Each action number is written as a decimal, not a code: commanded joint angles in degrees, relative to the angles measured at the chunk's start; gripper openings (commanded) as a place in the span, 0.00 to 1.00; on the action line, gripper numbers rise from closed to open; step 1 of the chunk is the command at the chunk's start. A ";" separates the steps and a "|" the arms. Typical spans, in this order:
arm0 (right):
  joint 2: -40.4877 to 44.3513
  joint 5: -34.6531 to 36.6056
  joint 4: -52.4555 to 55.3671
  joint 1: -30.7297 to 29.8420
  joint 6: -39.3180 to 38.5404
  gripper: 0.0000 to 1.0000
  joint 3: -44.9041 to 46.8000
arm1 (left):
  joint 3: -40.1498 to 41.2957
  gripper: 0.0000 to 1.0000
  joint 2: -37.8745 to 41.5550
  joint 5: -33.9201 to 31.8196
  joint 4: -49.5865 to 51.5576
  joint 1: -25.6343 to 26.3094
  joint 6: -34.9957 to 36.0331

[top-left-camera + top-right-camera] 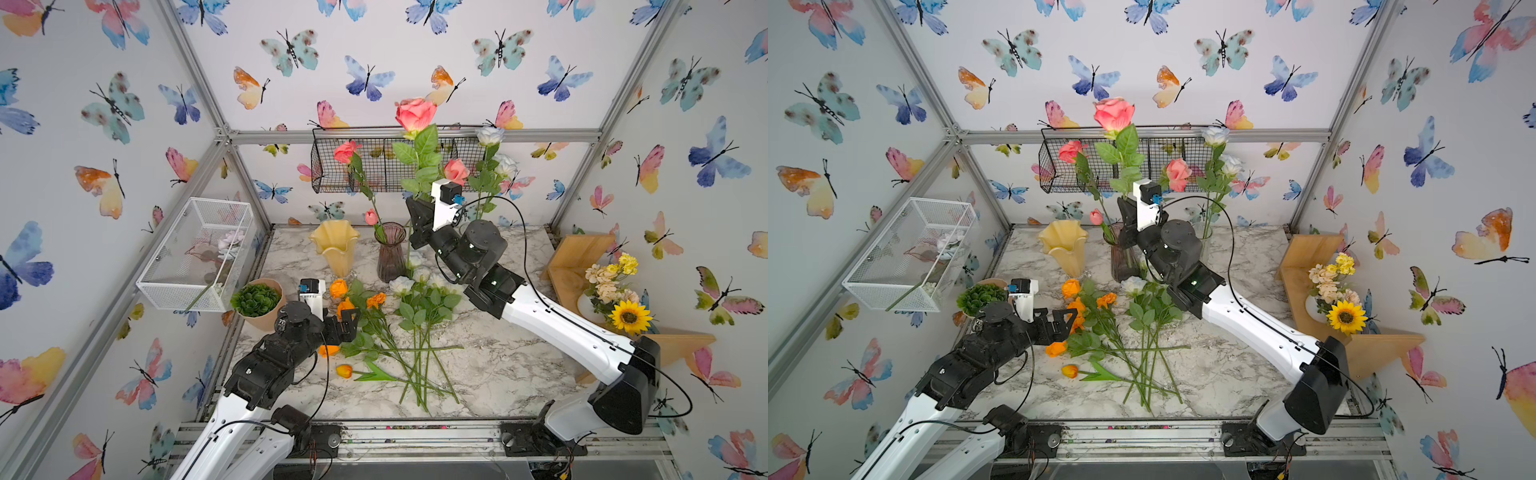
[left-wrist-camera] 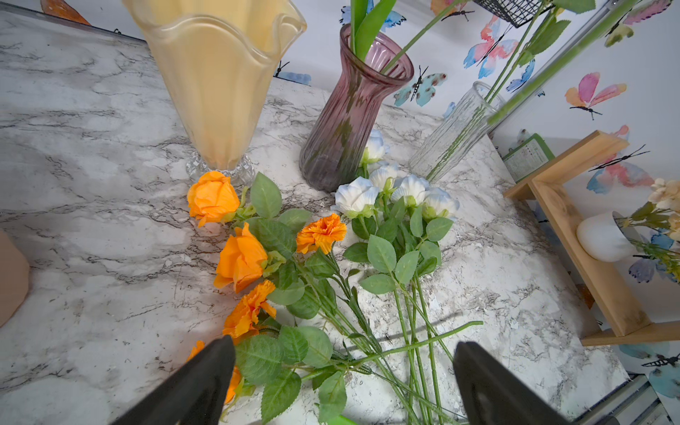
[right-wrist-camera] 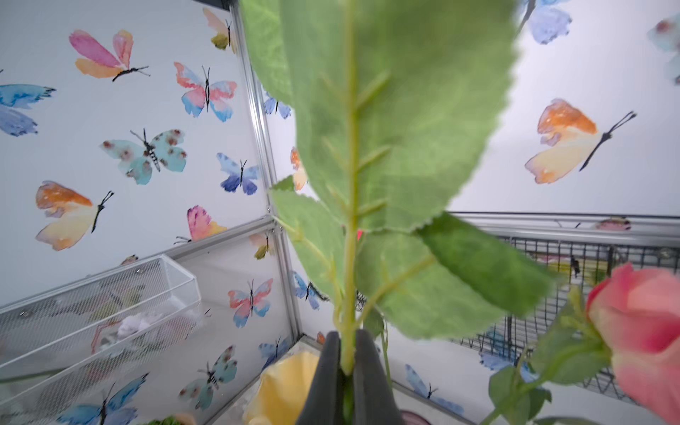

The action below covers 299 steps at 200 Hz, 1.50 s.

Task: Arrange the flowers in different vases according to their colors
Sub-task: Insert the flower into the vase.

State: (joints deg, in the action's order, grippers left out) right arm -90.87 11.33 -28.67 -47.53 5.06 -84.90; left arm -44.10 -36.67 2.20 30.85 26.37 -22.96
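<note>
My right gripper [image 3: 346, 336] is shut on the green stem of a tall pink rose [image 1: 415, 114], held upright just right of the purple vase [image 1: 390, 253]. That vase holds two pink roses [image 1: 347, 151] and a pink tulip [image 1: 371, 217]. Two white-blue roses [image 1: 490, 135] stand in the clear vase [image 2: 456, 132]. The yellow vase [image 1: 334, 245] looks empty. Orange roses [image 2: 212, 197], marigolds [image 2: 321, 232], an orange tulip [image 1: 344, 370] and several white-blue roses [image 2: 355, 197] lie on the marble table [image 1: 498, 365]. My left gripper [image 2: 344, 349] hangs open over the orange flowers' stems.
A succulent in a tan pot [image 1: 257, 301] sits by my left arm. A white mesh basket [image 1: 195, 253] hangs on the left wall and a black wire basket [image 1: 374, 166] on the back wall. A wooden shelf [image 1: 582, 253] at right carries a sunflower bouquet [image 1: 629, 316].
</note>
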 commanded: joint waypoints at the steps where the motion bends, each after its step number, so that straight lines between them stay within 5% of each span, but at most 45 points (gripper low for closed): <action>1: -5.84 2.22 -10.35 1.83 -1.90 0.02 -5.28 | 0.63 0.99 0.02 2.03 -0.79 -0.82 1.29; 68: -20.90 1.08 -12.40 4.46 -2.62 0.02 -18.16 | 0.77 0.99 -0.25 2.97 -1.06 -1.91 1.43; 170: -25.12 2.11 -13.20 5.60 4.12 0.03 -9.35 | 0.85 0.99 -0.42 4.47 -1.42 -3.52 1.78; 194: -27.06 0.50 -6.84 5.60 3.82 0.12 -12.26 | 0.94 0.99 -0.29 4.41 -1.50 -3.67 1.78; 223: -27.30 -1.21 -0.16 5.60 3.61 0.40 -14.10 | 0.94 0.99 -0.22 4.44 -1.50 -3.67 1.78; 245: -25.04 -1.19 0.94 5.60 3.73 0.52 -12.64 | 0.94 0.99 -0.01 4.43 -1.50 -3.70 1.78; 299: -18.23 -1.78 14.36 5.52 6.37 0.58 -15.10 | 0.94 0.99 0.23 4.69 -1.50 -3.71 1.79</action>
State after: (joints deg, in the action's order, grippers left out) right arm -114.45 11.03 -21.67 -42.19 9.41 -97.17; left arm -43.48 -37.10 5.45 30.41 22.92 -22.00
